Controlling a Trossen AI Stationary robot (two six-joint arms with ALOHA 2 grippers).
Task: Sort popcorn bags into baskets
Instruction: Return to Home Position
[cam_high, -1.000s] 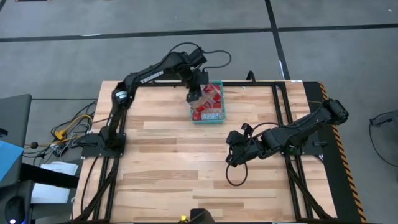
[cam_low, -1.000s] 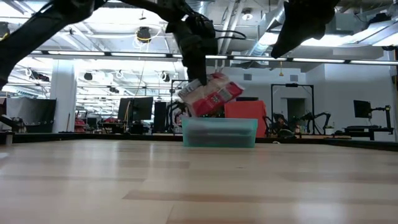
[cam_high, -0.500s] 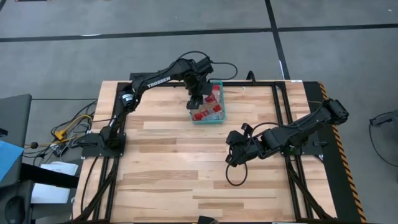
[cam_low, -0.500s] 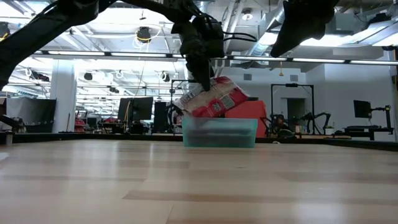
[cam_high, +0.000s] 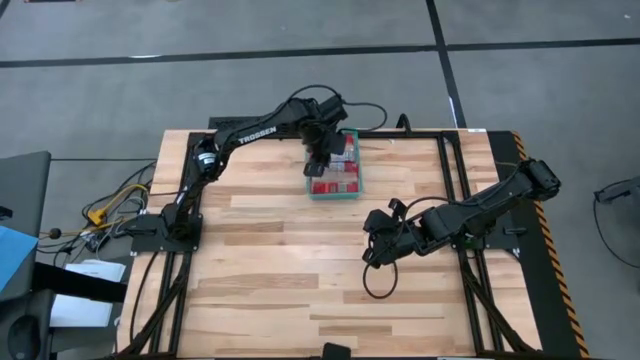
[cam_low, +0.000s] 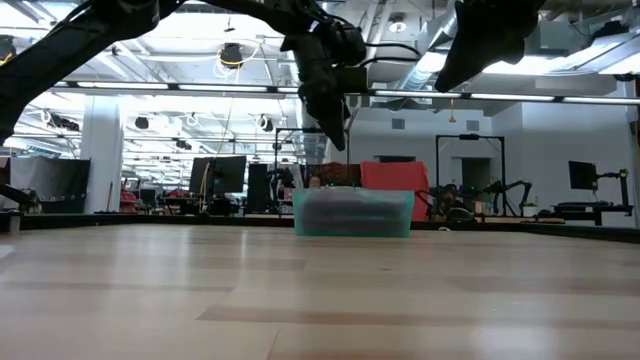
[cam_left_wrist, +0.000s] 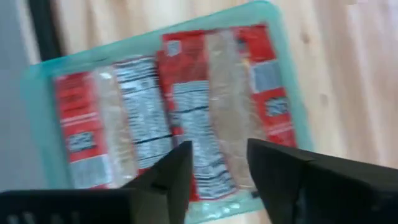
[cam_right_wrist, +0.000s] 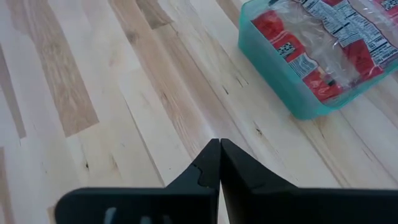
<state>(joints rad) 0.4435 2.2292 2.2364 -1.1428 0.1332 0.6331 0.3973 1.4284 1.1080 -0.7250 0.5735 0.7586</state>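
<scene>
Teal bin (cam_low: 352, 215) near far edge | left gripper (cam_left_wrist: 219, 148) above, parted | right gripper (cam_right_wrist: 219, 144) mid-table

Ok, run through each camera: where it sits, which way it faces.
High view: overhead, straight down; left hand over the green bin, right hand mid-table.
Low view: table height, facing the bin; left hand above it.
Left wrist view: down past the open left hand onto popcorn bags.
Right wrist view: past the shut right hand toward the bin.
Both wrist views share bin and bags.
</scene>
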